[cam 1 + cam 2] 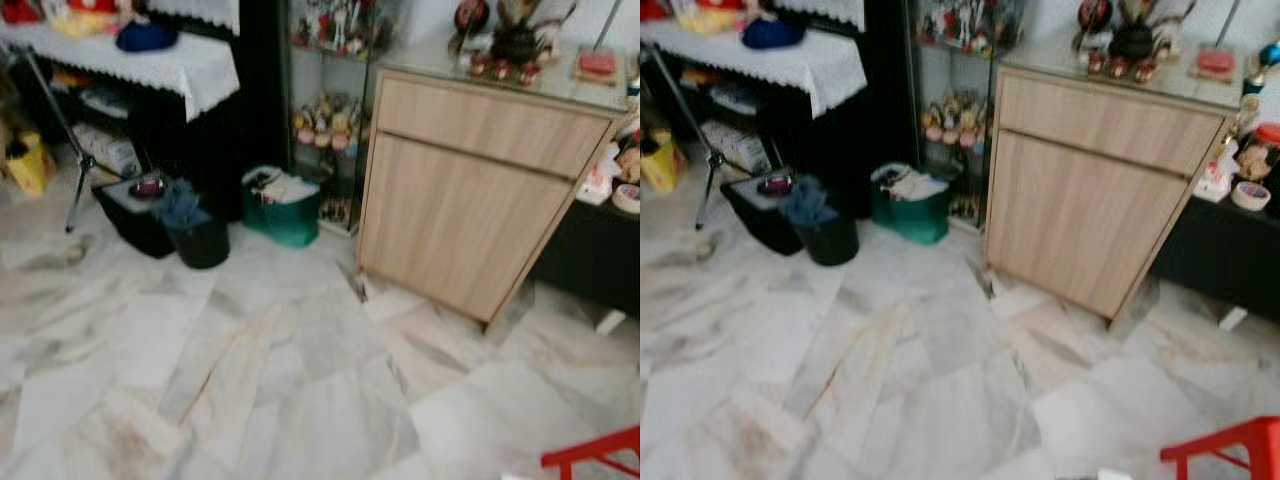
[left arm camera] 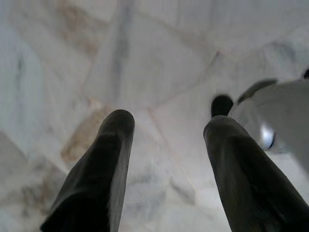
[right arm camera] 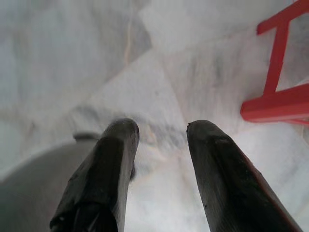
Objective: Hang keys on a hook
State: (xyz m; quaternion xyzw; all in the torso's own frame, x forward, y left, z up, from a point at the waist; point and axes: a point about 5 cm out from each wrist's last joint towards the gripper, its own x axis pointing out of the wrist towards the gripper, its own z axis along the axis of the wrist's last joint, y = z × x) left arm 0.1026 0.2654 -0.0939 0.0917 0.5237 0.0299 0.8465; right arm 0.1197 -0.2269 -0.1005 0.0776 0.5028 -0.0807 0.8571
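Marble floor [image 1: 300,400] tiles, white with grey and tan veins, lie nearest. Both arms hang low over them: the left gripper [image 2: 169,125] and right gripper [image 3: 161,128] each have fingers spread apart, holding nothing. A red stool [image 1: 1230,450] stands beside the right gripper. Farther off stands a wooden cabinet [image 1: 470,190], with a green bin [image 1: 285,210] and black bin [image 1: 200,235] nearby. No keys or hook can be made out.

No lettering, label, brand or number is sharp enough to read anywhere
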